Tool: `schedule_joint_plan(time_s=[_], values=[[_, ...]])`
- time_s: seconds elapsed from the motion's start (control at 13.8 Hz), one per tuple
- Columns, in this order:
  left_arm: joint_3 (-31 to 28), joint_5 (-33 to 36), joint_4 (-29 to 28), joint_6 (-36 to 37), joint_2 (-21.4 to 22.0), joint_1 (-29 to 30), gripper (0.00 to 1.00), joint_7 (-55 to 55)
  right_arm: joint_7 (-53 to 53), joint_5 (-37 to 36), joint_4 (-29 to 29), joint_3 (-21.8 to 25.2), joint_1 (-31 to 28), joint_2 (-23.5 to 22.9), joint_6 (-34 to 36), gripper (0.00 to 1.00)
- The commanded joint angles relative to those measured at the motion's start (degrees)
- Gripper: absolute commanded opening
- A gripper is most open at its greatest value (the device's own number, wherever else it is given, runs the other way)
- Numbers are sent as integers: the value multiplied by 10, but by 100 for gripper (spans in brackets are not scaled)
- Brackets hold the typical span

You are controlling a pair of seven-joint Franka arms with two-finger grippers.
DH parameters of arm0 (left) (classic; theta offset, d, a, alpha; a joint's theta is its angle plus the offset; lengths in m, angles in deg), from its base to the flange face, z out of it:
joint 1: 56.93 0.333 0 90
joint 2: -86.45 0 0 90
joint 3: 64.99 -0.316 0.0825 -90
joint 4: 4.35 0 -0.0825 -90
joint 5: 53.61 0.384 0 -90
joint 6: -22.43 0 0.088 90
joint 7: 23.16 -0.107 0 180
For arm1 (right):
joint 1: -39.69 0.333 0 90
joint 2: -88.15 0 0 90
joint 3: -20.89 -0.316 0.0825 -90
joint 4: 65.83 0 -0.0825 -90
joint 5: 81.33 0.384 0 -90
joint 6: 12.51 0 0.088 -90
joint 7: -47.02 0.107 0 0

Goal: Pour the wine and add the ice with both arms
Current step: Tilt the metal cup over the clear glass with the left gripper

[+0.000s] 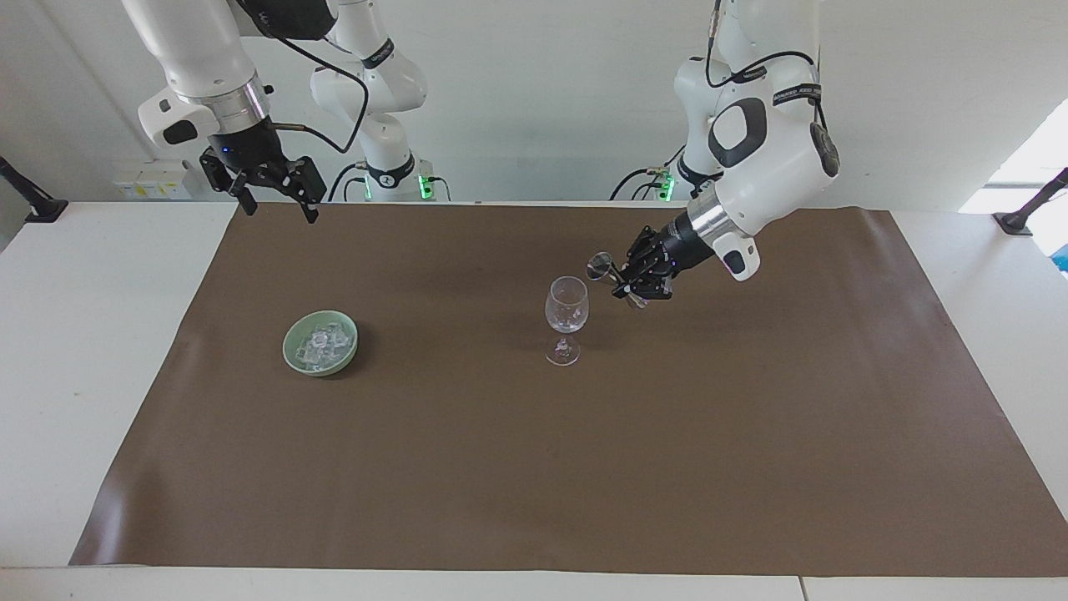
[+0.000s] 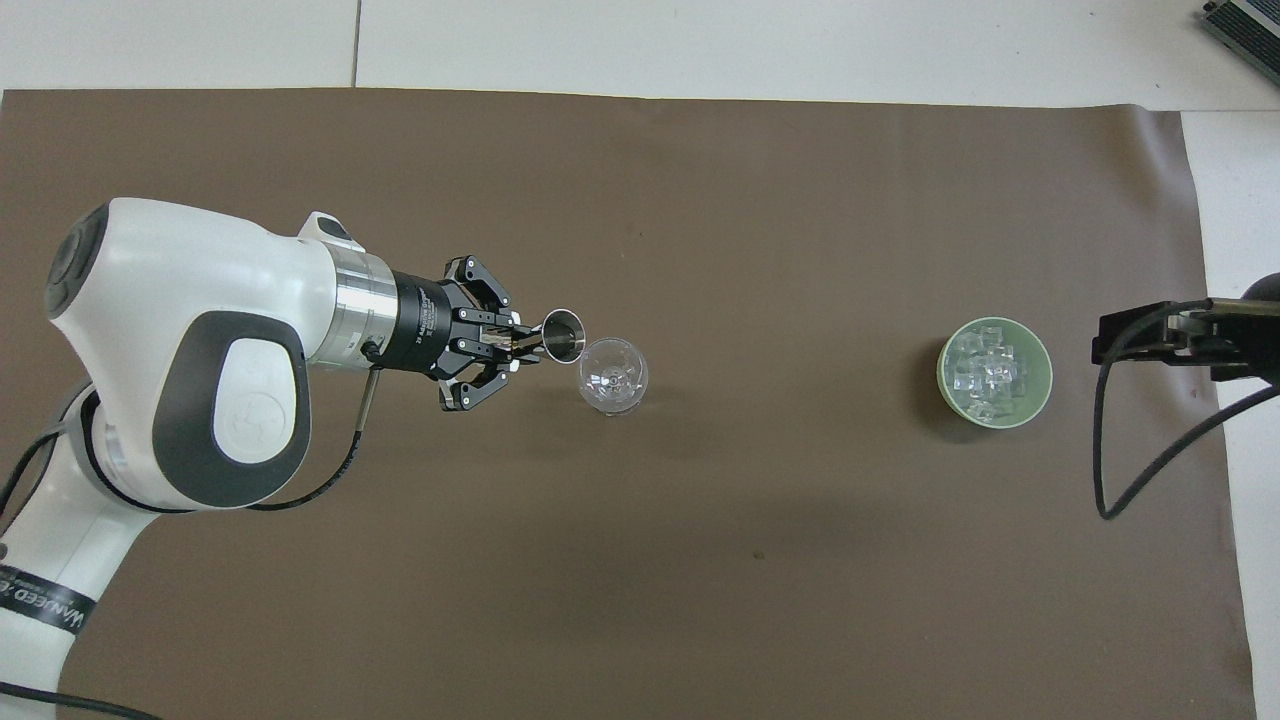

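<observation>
Facing view: left gripper (image 1: 627, 280) clamped on small metal jigger (image 1: 599, 266), cup mouth tipped toward wine glass (image 1: 566, 310) rim, just beside it. Right gripper (image 1: 275, 194) open, waiting over mat edge.

Overhead view: jigger (image 2: 563, 334) overlapping glass (image 2: 613, 375) edge; ice (image 2: 990, 373) in green bowl (image 2: 1040, 395), toward right arm's end.

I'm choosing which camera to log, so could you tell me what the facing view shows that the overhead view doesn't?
Only the facing view shows both arm bases and the whole open right gripper, waiting raised near the mat's edge. Only the overhead view looks into the small metal cup. Both show the left gripper shut on that cup beside the wine glass, and the ice in its bowl.
</observation>
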Motion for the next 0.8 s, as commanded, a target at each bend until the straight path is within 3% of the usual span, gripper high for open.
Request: schedule_joint_plan(time_s=[0.0,0.73], values=[[-7,51,35,-6,-23,-17,0,54,-15,5,-3,1,-1,4,4,100],[-6,201,82,24,-40,-52,0,164,-15,5,-3,1,-1,4,4,100]])
